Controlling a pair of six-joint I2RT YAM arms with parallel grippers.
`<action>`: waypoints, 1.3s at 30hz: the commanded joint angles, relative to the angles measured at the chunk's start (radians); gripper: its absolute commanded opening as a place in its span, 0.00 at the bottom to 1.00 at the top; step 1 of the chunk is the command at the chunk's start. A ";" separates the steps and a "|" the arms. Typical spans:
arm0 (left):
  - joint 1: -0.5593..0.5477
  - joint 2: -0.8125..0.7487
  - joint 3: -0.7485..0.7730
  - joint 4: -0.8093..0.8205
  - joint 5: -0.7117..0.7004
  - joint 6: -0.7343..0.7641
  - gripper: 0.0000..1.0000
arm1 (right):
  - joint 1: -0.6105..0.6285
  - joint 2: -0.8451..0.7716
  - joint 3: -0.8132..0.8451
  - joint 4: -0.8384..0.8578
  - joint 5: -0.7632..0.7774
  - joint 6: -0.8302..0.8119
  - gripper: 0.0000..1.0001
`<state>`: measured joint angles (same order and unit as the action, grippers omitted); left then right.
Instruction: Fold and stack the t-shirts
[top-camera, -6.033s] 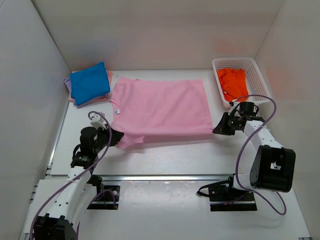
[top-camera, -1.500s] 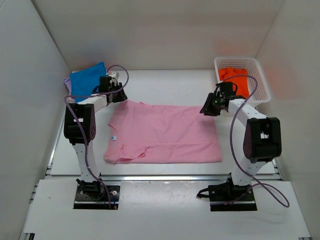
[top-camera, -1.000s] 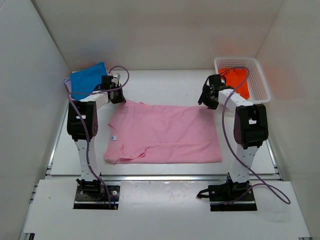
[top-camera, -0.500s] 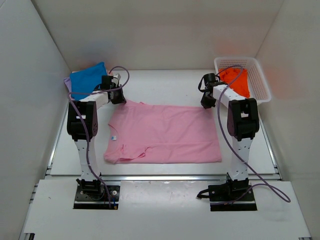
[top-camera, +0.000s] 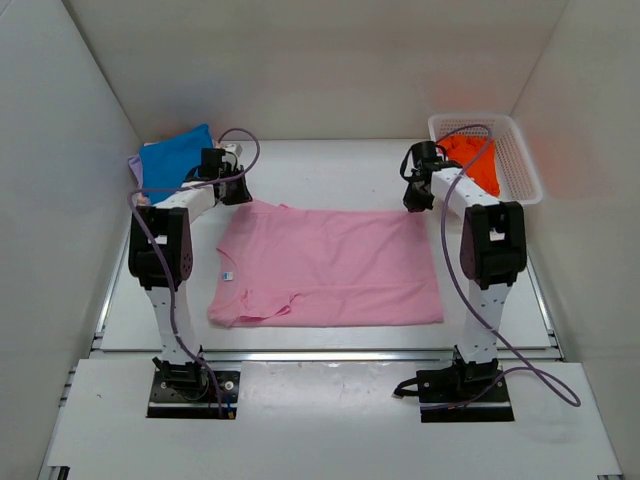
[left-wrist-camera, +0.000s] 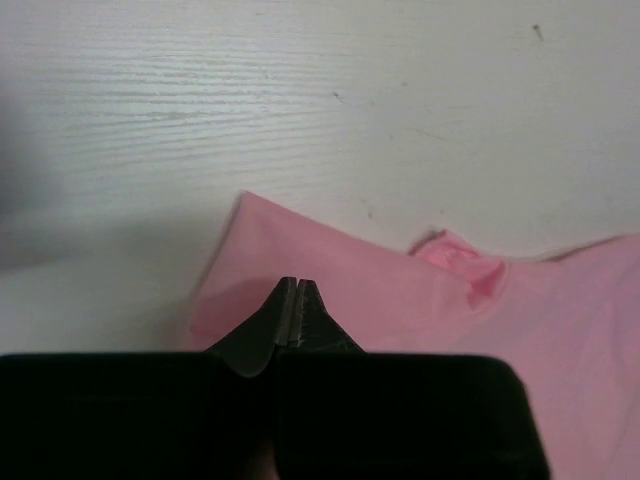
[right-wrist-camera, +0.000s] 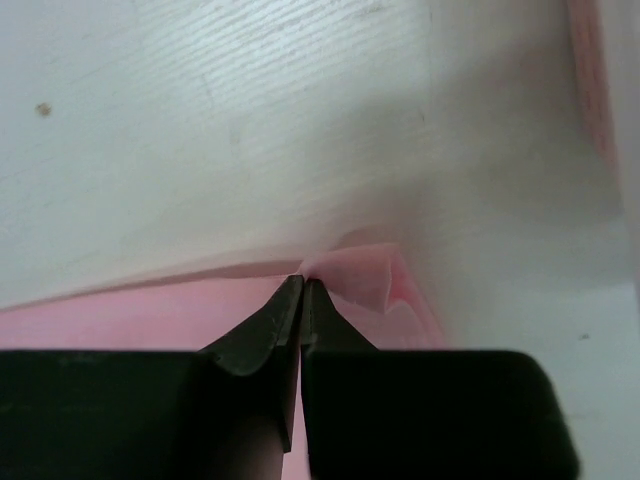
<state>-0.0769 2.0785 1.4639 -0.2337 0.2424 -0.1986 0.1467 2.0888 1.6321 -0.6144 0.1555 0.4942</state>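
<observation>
White table (top-camera: 330, 170), flat pink t-shirt (top-camera: 330, 265), left fingers (left-wrist-camera: 283, 318) and right fingers (right-wrist-camera: 284, 312) clamped together on its far corners.

Pink t-shirt (top-camera: 325, 265) spread flat, centre; blue t-shirt (top-camera: 175, 158) folded atop lavender t-shirt (top-camera: 133, 166) far left; orange t-shirt (top-camera: 478, 160) crumpled far right.

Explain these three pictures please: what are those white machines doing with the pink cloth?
They are two robot arms bolted at the near edge of the table, each ending in a two-finger gripper. The wide picture looks down from above; the two close-ups come from cameras on the wrists. A pink t-shirt lies flat on the table. The left gripper and the right gripper are each shut on one of its far corners. At far left a folded blue t-shirt tops a pile; an orange t-shirt lies in the white basket at far right.
</observation>
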 joint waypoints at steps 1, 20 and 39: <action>-0.011 -0.198 -0.043 0.008 -0.005 0.024 0.00 | -0.001 -0.165 -0.092 0.050 -0.036 -0.013 0.00; -0.012 0.006 0.065 -0.052 -0.133 0.033 0.63 | 0.020 -0.280 -0.296 0.176 -0.146 -0.003 0.00; -0.064 0.101 0.194 -0.260 -0.115 0.099 0.65 | 0.011 -0.311 -0.313 0.177 -0.192 -0.006 0.00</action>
<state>-0.1474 2.2284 1.6901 -0.4561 0.1268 -0.1013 0.1566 1.8164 1.3285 -0.4694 -0.0311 0.4904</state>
